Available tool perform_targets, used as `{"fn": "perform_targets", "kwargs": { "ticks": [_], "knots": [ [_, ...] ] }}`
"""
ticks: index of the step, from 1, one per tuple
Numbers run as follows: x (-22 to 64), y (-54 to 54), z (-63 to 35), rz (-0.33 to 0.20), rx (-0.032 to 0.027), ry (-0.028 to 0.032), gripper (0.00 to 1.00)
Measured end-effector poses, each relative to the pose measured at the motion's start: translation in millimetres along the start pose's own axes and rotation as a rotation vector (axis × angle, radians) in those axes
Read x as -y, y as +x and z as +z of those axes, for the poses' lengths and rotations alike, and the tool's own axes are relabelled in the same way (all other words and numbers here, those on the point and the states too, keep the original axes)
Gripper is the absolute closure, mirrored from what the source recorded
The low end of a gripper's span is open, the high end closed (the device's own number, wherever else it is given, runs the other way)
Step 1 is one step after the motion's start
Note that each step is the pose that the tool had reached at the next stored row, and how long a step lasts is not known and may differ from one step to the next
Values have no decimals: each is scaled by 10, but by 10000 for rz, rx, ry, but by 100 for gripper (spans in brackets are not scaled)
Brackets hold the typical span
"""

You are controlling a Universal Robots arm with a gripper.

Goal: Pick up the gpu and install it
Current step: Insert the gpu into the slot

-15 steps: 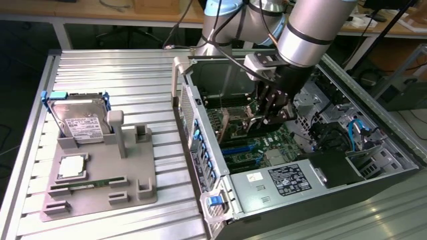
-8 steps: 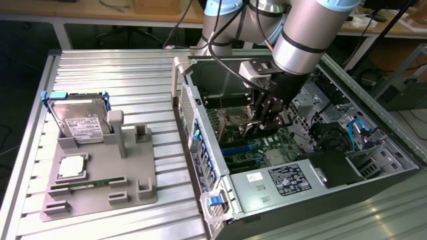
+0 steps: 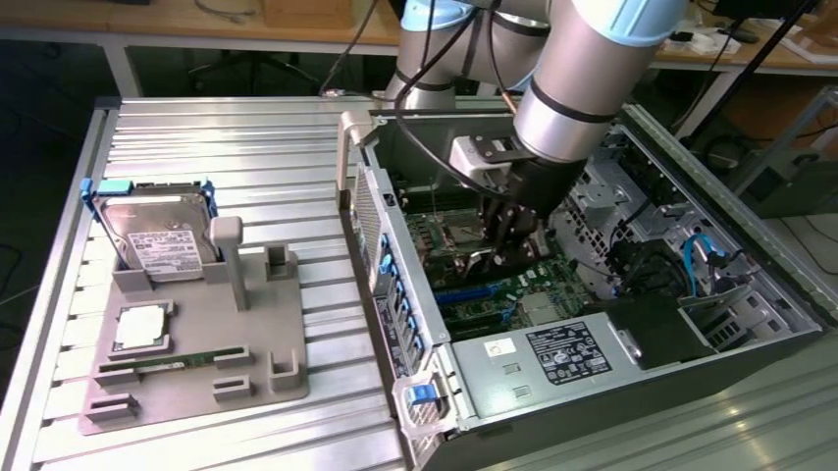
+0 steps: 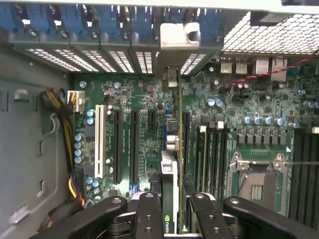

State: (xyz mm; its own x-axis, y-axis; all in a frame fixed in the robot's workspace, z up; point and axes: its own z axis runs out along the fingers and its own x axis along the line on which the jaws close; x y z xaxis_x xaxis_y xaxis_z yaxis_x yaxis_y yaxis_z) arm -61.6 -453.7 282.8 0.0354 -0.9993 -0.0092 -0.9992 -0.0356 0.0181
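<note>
Thin flat gpu card (image 4: 170,199): dark, nearly black, marked with a small green logo.
Two-fingered metal gripper (image 4: 171,179): matt black with silver parts.
Flat printed motherboard (image 4: 144,124): deep green, crossed by black slots and one white slot.
Plastic slot latches (image 4: 99,20): bright blue.
Boxy metal hard drive (image 3: 155,234): silver, labelled in white, framed in blue.
Narrow memory stick (image 3: 171,361): green.
Moulded parts tray (image 3: 196,392): plain grey.
Ridged metal table (image 3: 235,147): pale grey, striped by grooves.
</note>
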Motion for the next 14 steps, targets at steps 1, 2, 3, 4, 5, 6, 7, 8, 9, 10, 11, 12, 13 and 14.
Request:
{"fn": "perform_targets", "kwargs": {
  "ticks": [1,2,3,4,5,6,7,8,9,10,11,12,13,14],
  "knots": [
    [-13,0,18,0,-1,-1,73],
    [-33,0,42,-1,0,0,73],
    [-48,-1,61,0,0,0,73],
    [-58,-1,75,1,0,0,73],
    [-65,-1,86,1,0,0,73],
    [-67,-1,88,1,-1,0,73],
    [-66,-1,88,1,-1,0,73],
    [-67,-1,88,0,-1,-1,73],
    [-67,-1,89,1,0,0,73],
    [-67,-1,88,1,-1,0,73],
    [-67,-1,89,1,0,0,73],
    [-67,-1,89,1,0,0,73],
    [-67,-1,89,1,0,0,73],
    [-67,-1,89,1,0,0,73]
  ]
}}
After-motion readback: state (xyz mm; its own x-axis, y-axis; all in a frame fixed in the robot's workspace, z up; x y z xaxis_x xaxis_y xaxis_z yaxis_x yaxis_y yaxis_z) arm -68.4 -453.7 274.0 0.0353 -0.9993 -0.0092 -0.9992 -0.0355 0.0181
